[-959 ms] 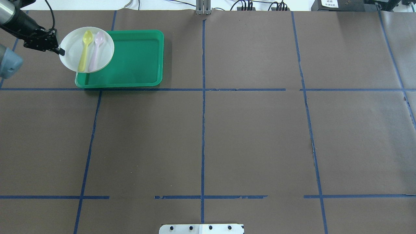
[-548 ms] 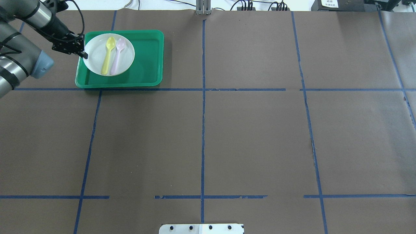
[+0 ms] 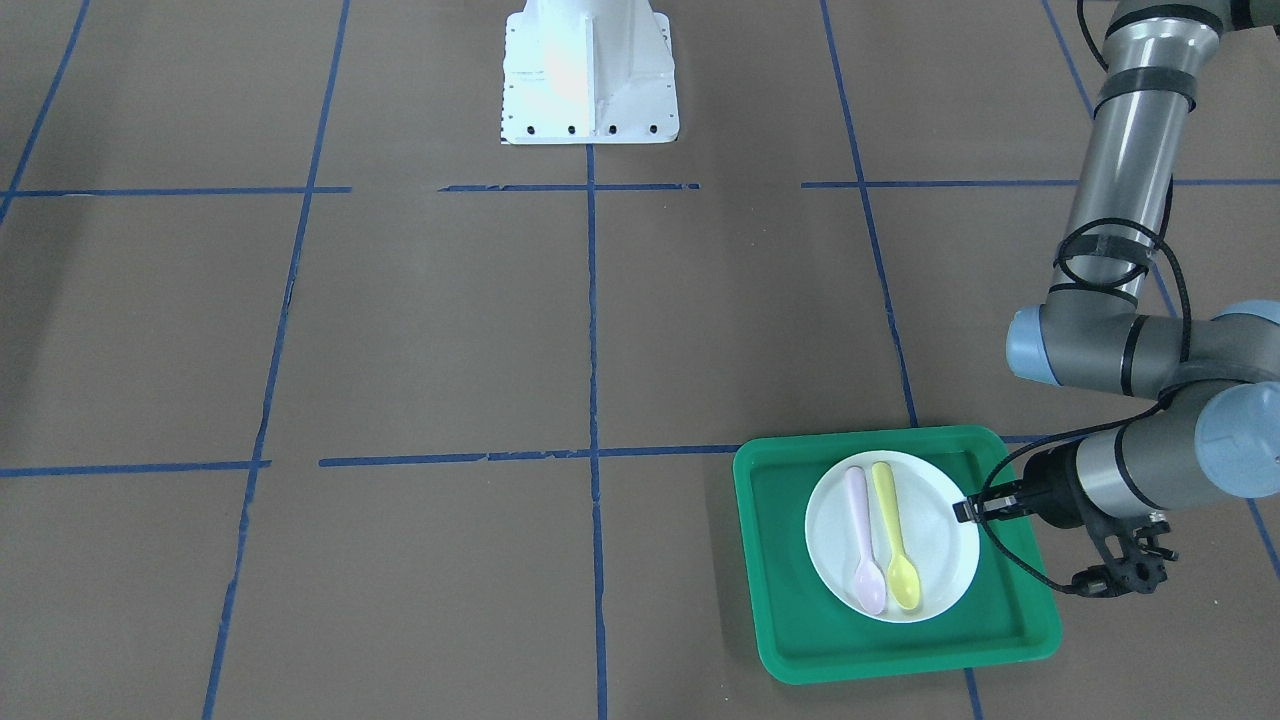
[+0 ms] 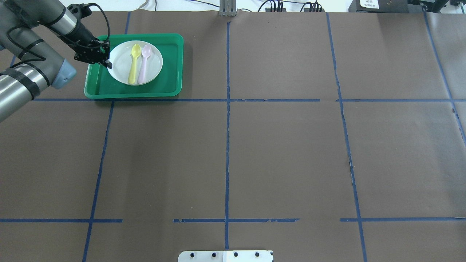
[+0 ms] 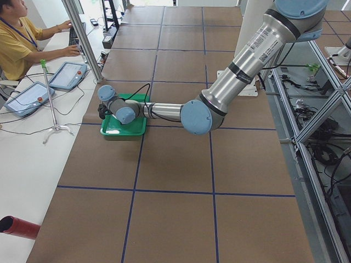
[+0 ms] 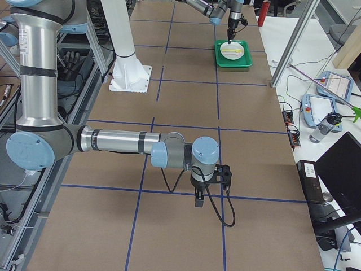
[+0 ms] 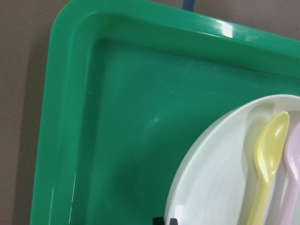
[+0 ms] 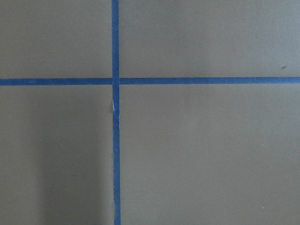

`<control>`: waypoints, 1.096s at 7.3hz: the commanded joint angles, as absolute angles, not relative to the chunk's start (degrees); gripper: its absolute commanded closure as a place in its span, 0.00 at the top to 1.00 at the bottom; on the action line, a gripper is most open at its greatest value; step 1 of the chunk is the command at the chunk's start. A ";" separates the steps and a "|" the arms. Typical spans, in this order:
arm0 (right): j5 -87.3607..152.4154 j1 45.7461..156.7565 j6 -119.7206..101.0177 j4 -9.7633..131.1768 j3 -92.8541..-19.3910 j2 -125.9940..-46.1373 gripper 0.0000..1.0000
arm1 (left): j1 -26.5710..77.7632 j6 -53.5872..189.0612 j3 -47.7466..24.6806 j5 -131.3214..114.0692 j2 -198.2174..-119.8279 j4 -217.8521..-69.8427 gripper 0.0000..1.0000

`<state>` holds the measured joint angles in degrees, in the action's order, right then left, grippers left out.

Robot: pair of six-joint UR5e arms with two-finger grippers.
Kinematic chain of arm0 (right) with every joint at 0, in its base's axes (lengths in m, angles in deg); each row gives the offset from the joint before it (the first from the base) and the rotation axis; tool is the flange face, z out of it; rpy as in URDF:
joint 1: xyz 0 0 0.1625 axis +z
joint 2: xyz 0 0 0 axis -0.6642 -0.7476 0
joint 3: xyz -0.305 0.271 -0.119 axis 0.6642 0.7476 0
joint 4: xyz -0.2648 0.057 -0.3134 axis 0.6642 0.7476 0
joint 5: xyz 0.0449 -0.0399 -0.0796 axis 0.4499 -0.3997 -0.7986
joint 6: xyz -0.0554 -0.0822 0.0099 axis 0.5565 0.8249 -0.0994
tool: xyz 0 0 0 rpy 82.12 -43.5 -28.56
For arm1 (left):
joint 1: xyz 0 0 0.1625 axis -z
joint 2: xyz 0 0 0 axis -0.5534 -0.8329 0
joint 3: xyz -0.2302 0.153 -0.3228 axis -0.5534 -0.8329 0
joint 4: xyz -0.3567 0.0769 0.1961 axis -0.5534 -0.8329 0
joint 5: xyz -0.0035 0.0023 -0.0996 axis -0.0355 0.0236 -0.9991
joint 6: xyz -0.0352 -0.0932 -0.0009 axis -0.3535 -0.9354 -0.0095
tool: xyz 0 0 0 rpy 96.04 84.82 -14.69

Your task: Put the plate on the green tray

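We have the plate (image 4: 135, 62) down or nearly down inside the green tray (image 4: 171, 72), our left claw (image 4: 108, 65) clenched on its left rim, so we judge only release and retreat remain.

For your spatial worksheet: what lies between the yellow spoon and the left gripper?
Only bare white plate, between yellow spoon and left gripper, in the overhead view.
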<state>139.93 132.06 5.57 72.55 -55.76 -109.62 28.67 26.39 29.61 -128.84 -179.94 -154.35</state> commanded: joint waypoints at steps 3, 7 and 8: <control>139.93 132.06 5.57 72.64 -55.76 -109.60 1.00 | 28.00 25.60 28.47 -123.76 -179.68 -154.48 1.00; 139.93 132.06 5.57 72.55 -55.76 -109.60 1.00 | 36.25 34.24 6.89 -123.67 -163.90 -144.67 1.00; 139.85 132.06 5.57 72.64 -55.76 -109.60 1.00 | 39.06 42.39 3.27 -123.67 -160.90 -139.42 1.00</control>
<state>139.89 132.06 5.57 72.57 -55.76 -109.59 35.88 33.83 8.86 -123.69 -165.38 -145.08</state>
